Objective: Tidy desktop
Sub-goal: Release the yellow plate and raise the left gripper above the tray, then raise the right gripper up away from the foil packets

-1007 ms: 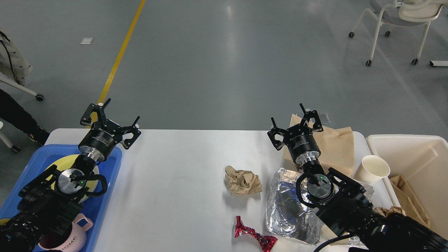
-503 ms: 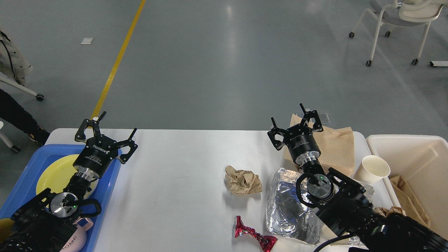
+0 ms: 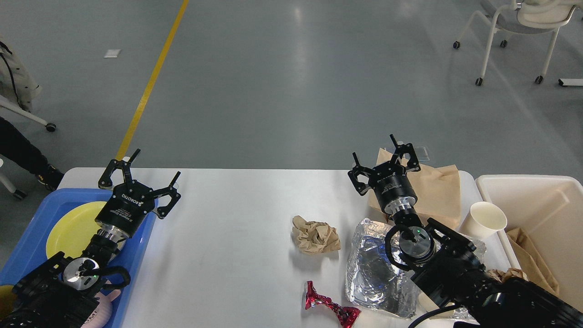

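Pink mug (image 3: pixel 101 309) mostly hidden behind left arm, cut by bottom edge; foil sheet (image 3: pixel 375 269) partly covered by right arm; cream bin (image 3: pixel 537 196) cut by right edge; yellow plate (image 3: pixel 73 223) partly covered

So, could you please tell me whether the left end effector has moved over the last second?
Yes. The left end effector has pulled back toward the robot along the blue tray, uncovering more of the yellow plate.

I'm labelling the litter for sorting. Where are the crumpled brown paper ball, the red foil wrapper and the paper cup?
crumpled brown paper ball (image 3: pixel 316 235), head view, middle of the wad.
red foil wrapper (image 3: pixel 329 304), head view, its twisted middle.
paper cup (image 3: pixel 483 219), head view, its white inside just below the rim.
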